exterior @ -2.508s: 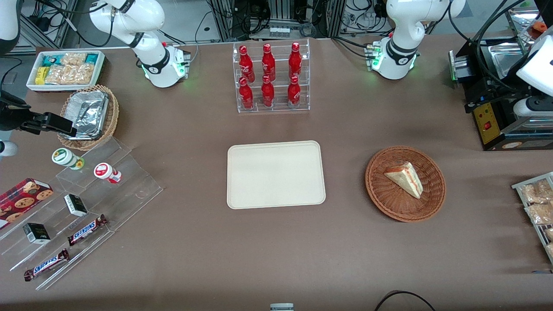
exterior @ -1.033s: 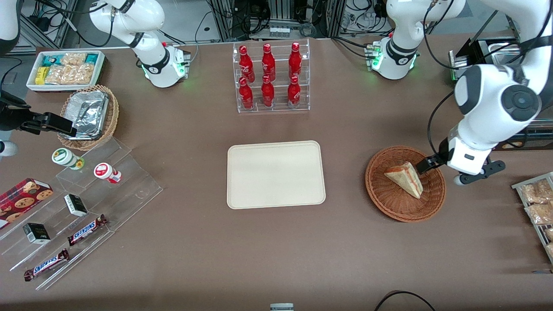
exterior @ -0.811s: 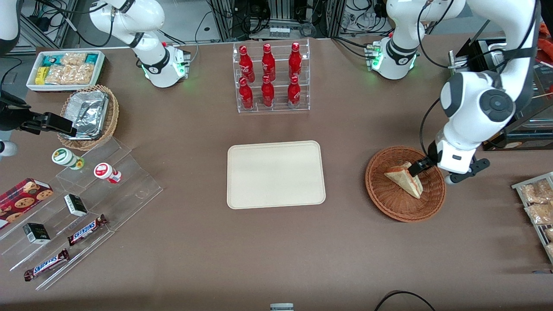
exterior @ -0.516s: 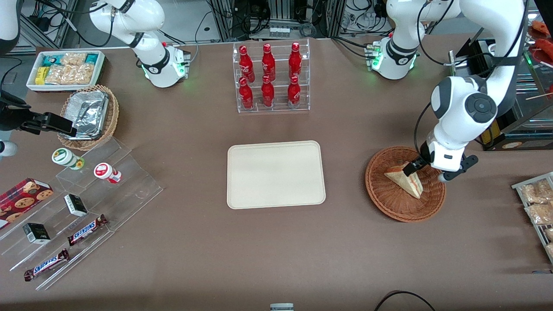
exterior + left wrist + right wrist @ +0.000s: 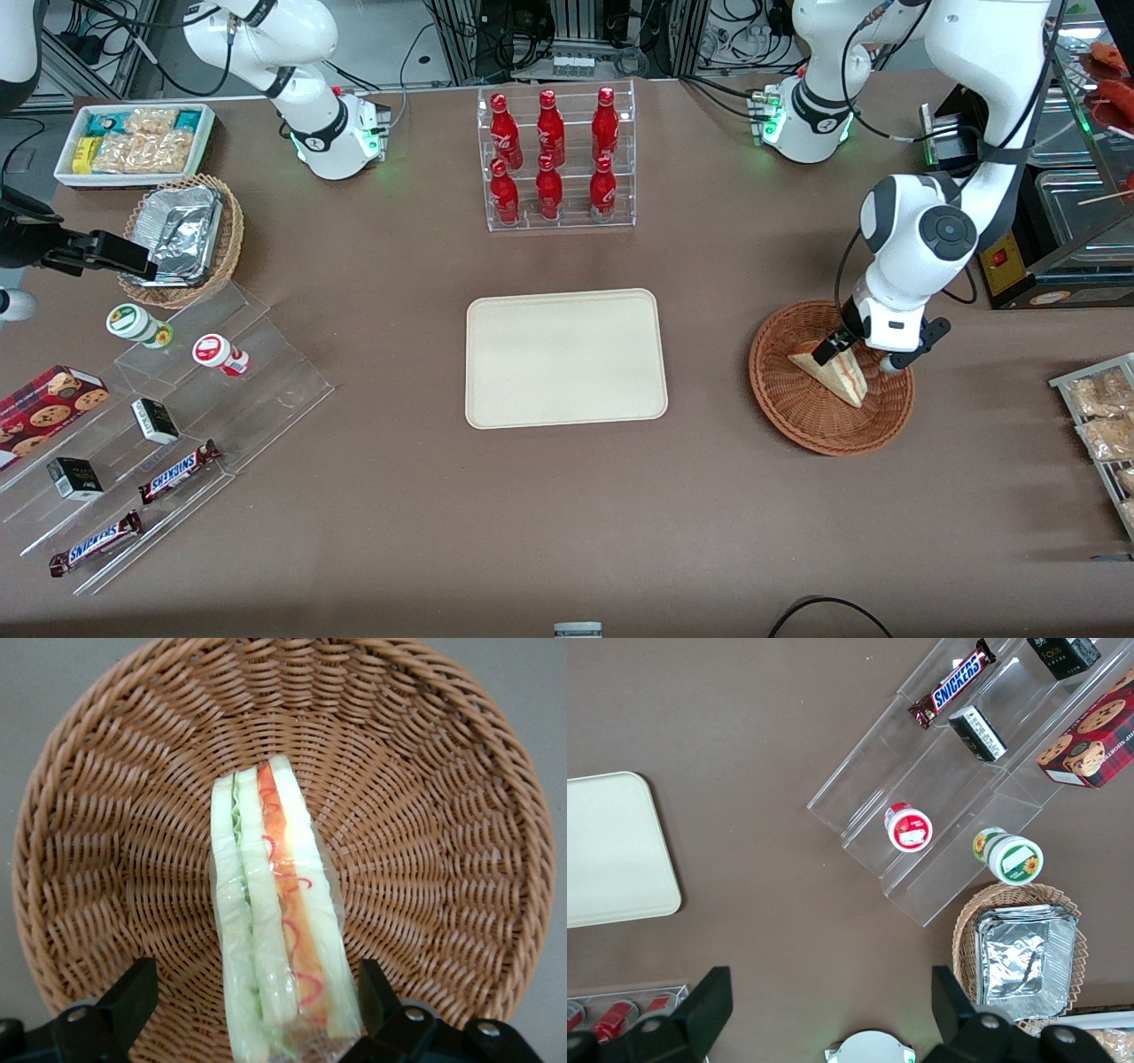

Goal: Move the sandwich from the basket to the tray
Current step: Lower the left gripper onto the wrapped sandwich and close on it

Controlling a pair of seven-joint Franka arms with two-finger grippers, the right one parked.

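Note:
The sandwich (image 5: 842, 379), a white-bread wedge with a red-orange filling, lies wrapped in clear film in the reddish-brown wicker basket (image 5: 797, 416). My left gripper (image 5: 850, 354) is low over the basket, at the end of the sandwich farther from the front camera. In the left wrist view the gripper (image 5: 255, 985) is open, with one black finger (image 5: 133, 997) on each side of the sandwich (image 5: 275, 930) and a gap to each. The basket (image 5: 425, 815) fills that view. The cream tray (image 5: 567, 359) lies bare beside the basket, toward the parked arm's end, and shows in the right wrist view (image 5: 611, 850).
A clear rack of red bottles (image 5: 555, 159) stands farther from the front camera than the tray. A black machine (image 5: 1019, 257) and a rack of snack packets (image 5: 1103, 416) flank the basket at the working arm's end. Clear steps with snacks (image 5: 177, 390) and a foil-filled tan basket (image 5: 182, 239) lie toward the parked arm's end.
The left arm has come down over the basket. Its open fingers now straddle the sandwich. The sandwich has not moved.

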